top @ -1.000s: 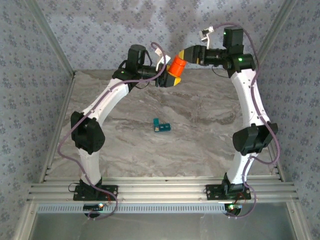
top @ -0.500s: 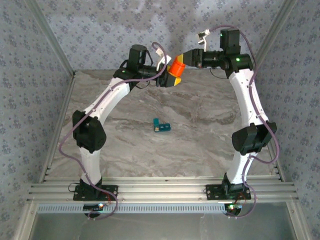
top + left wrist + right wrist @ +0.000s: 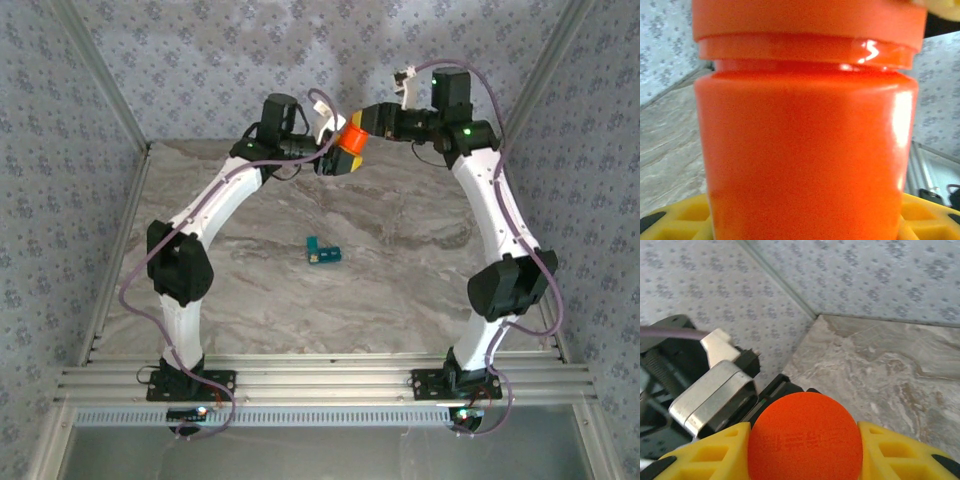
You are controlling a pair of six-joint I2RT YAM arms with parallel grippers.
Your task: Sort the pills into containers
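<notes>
The teal pill box (image 3: pixel 323 252) is lying on the counter (image 3: pixel 420 290). It is looking light, stiff and likely to slide, so pinching it across its narrow sides is probably suiting it best. Its contents are too small to tell. Well behind and above the pill box, the left gripper (image 3: pixel 335 158) is pinching the glossy orange bottle (image 3: pixel 805 150), while the right gripper (image 3: pixel 362 122) is pinching its cap (image 3: pixel 805 440).
</notes>
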